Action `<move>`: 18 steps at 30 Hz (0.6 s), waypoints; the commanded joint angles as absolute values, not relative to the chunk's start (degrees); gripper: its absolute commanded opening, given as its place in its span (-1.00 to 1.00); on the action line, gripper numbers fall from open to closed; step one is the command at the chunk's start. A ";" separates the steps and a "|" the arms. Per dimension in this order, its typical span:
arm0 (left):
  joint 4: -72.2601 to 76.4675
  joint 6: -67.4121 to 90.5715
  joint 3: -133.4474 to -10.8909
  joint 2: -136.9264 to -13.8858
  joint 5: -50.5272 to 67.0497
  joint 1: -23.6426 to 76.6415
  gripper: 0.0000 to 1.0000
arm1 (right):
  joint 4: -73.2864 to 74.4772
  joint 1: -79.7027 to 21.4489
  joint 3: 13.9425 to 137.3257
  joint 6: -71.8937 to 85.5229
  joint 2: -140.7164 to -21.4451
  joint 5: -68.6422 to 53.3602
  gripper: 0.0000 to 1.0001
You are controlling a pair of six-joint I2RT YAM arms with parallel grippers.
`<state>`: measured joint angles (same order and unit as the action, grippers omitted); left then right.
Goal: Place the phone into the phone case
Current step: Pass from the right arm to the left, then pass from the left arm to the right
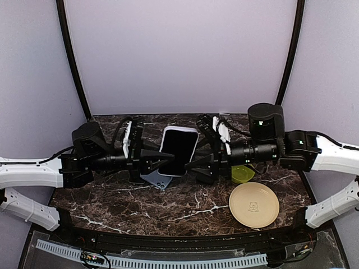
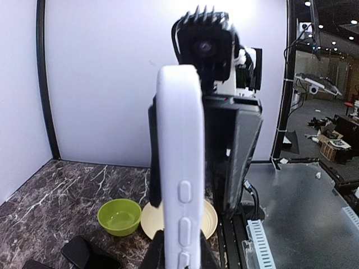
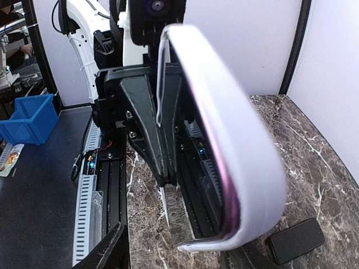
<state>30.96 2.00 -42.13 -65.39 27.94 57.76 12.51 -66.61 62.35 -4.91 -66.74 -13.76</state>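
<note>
**Case being held on edge above the table**

Left gripper [image 1: 164,162] is clamping its jaws together on the lower edge of the white phone case [image 1: 179,147] and holding it clear of the marble table [image 1: 140,202], between the two arms. In the left wrist view the case is standing upright out of the fingers, side buttons facing the camera. From above, its inner face is showing dark and glossy inside the white rim; whether that is the phone fully seated cannot be told.

Right gripper [image 1: 190,166] is sitting just beside the case's other lower corner with its jaws apart, gripping nothing.

A greyish-blue slab [image 1: 159,180] is lying flat on the table under the case; whether it is a phone cannot be told. A green bowl [image 1: 242,174] and a beige plate [image 1: 254,204] are sitting near each other under the right arm.
</note>
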 commanded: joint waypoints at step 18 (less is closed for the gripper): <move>33.83 4.26 -41.46 -61.09 5.13 57.62 0.13 | -0.62 -60.39 64.40 8.86 -71.33 -20.78 -1.00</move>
